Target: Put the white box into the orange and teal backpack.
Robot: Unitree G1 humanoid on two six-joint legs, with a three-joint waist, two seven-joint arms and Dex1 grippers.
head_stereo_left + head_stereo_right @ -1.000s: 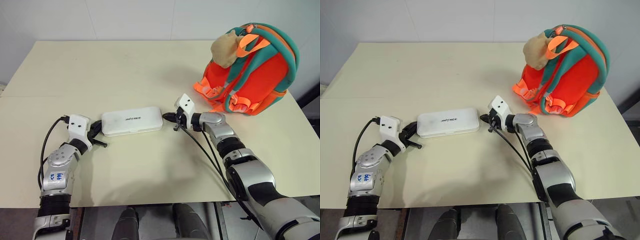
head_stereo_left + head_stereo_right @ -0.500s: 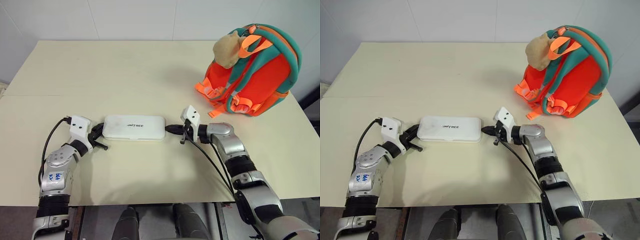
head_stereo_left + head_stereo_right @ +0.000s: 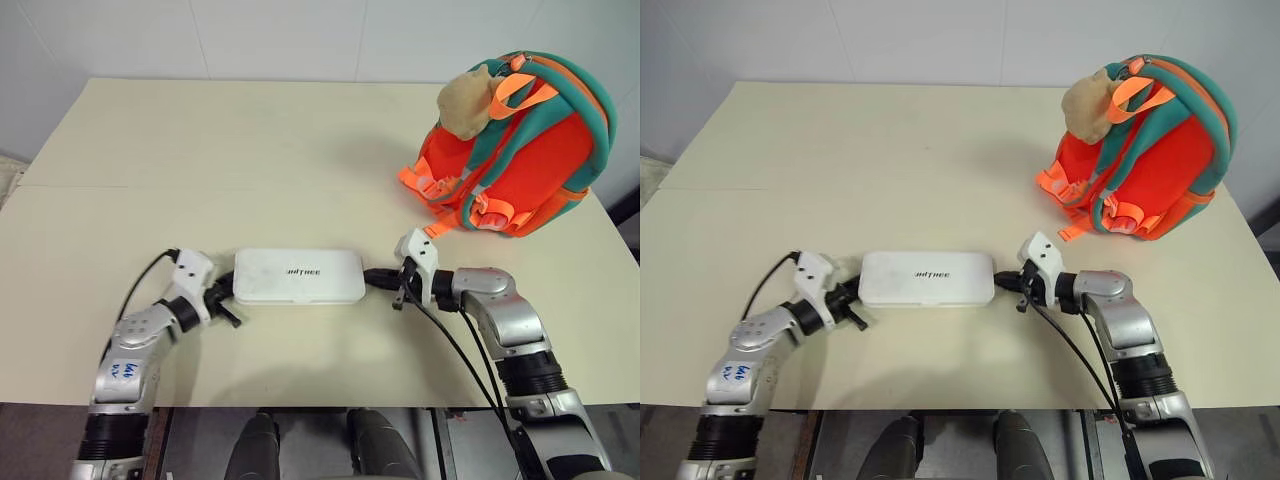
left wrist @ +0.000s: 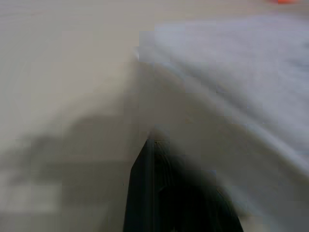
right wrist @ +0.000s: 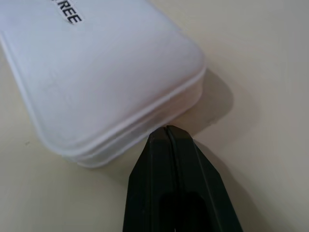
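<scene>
Cream bench (image 3: 300,140) carries everything we see. White box (image 3: 298,276) lies flat near the front edge, long side running left to right, "UNITREE" lettering facing up. We have the left gripper (image 3: 226,300) at the box's left short end, forearm coming up from the front-left corner, wrist bent so the fingers point right toward the box; black fingertips sit against or just beside that end, contact we cannot confirm. Left fingers are closed, nothing between them. Right gripper (image 3: 378,278) mirrors it at the right short end, forearm low over the bench, elbow out to the right, wrist cocked so the fingers point left. In the right wrist view the two fingers (image 5: 170,159) are pressed together, tips at the box's rounded corner seam, touching or nearly so. They grip nothing. So we see the box sandwiched between two closed grippers, resting on the bench. Orange and teal backpack (image 3: 520,150) stands upright at the far right, straps facing us, tan plush toy (image 3: 466,100) at its top, well apart from the box.
</scene>
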